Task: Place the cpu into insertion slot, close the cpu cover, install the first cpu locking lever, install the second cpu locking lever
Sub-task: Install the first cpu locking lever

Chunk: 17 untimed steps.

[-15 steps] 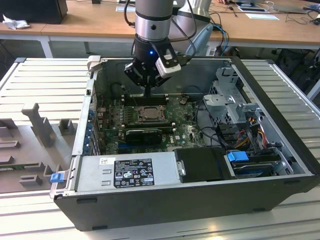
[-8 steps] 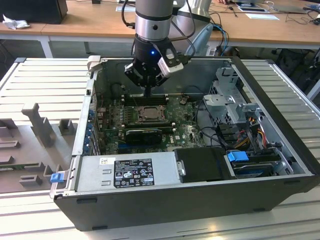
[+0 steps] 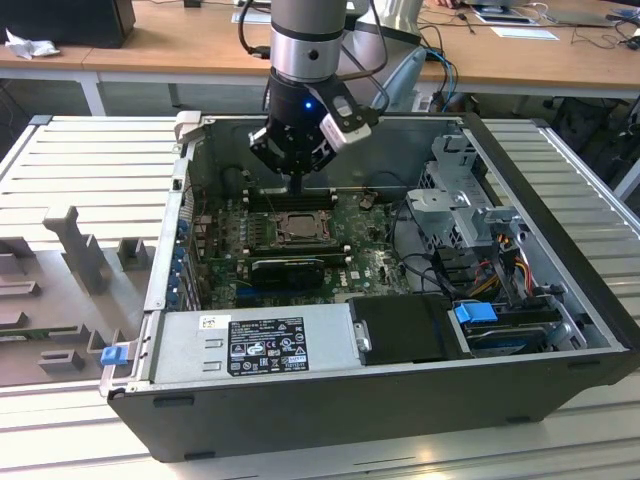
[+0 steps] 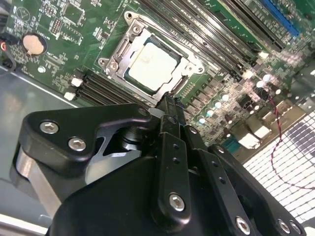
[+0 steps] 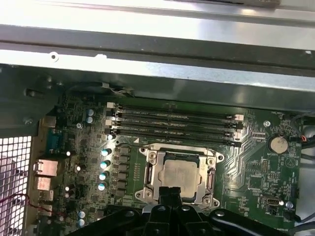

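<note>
I see a ribbed pale metal table [image 3: 95, 160] across the foreground, with a grey moulded fixture [image 3: 70, 270] lying by its edge on the exterior view's left. Behind it runs a long wooden desk [image 3: 170, 45] on white legs, carrying papers [image 3: 522, 31] and a dark box [image 3: 70, 20]. The lighting is even.

Even overhead room light in the exterior view: the pale ribbed metal tabletop [image 3: 90, 150] reads bright, the inside of the open black computer case [image 3: 400, 400] sinks into soft shadow, and a small blue indicator light [image 3: 310, 103] glows on the arm. In the second wrist view, the white perforated metal grille [image 4: 295, 142] blows out in glare, and the black gripper [image 4: 170, 101] looms dark with a faint sheen. In the first wrist view, the grey sheet-metal case wall [image 5: 157, 29] glares pale and the silver-topped capacitors [image 5: 104, 164] glint.
</note>
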Each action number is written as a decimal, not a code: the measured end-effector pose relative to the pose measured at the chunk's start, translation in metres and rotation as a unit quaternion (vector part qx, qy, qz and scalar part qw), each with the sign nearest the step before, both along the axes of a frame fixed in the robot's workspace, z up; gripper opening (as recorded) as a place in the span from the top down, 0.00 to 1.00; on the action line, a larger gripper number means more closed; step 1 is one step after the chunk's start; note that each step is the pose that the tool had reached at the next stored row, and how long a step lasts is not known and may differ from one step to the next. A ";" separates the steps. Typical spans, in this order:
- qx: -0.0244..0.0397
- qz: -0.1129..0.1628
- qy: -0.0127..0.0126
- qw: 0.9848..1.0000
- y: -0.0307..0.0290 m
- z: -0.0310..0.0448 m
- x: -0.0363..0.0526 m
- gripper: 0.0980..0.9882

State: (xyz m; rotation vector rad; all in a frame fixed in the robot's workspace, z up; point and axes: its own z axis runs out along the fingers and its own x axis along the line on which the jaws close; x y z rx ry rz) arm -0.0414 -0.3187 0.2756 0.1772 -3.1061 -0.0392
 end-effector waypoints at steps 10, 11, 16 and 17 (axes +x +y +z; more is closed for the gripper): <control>0.000 0.047 -0.003 0.999 -0.0001 -0.0011 -0.0027 0.99; 0.000 0.037 -0.003 0.999 0.0000 -0.0022 -0.0027 0.99; 0.000 -0.015 -0.003 1.000 0.0000 -0.0064 -0.0027 0.99; 0.000 -0.023 -0.003 1.000 0.0000 -0.0068 -0.0027 0.99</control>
